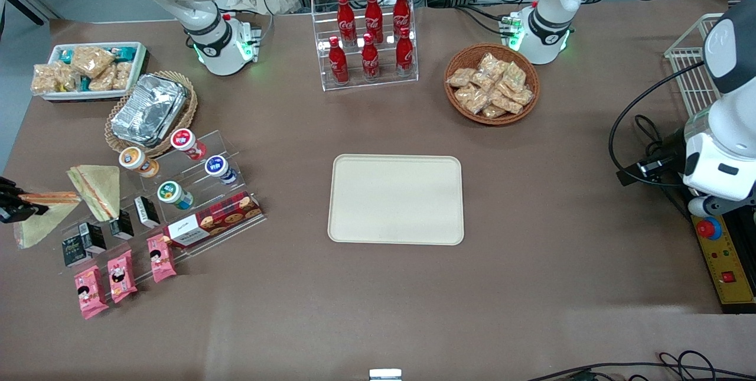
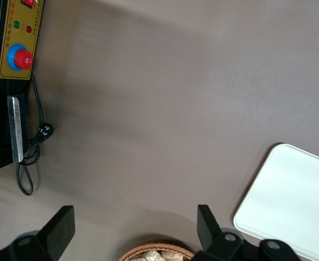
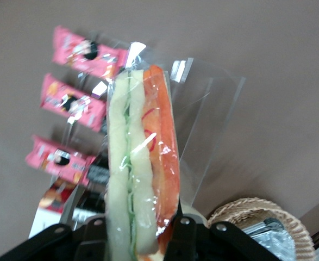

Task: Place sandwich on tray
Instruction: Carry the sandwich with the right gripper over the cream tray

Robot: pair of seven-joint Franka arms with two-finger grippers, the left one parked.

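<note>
Sandwich [image 3: 143, 163], clear-wrapped wedge with a broad orange band: hanging clamped between the closed fingers of the gripper [image 1: 15, 204], at the working arm's end of the table, well apart from the tray [image 1: 396, 199]. Loose wrapping is trailing off it.

Second sandwich wedge [image 1: 97, 189], pale with a thin reddish line: lying just beside the held one, on the side nearer the tray.

Clear stepped rack [image 1: 177, 192]: standing between the sandwich and the tray, carrying small round tubs, dark boxes and a red cookie box [image 1: 212, 218].

Three pink snack packets [image 1: 121, 274]: lying on the rack's near edge.

Tray: sitting flat and bare on the brown tablecloth [image 1: 531, 221] at mid-table.

Foil container [image 1: 149, 108]: resting in a shallow wicker basket, farther from the camera than the rack.

Small white tray [image 1: 88, 71]: holding snack packets.

Clear stand [image 1: 366, 38]: holding six red cola bottles.

Round wicker basket [image 1: 491, 82]: holding wrapped snacks, toward the parked arm's end.
</note>
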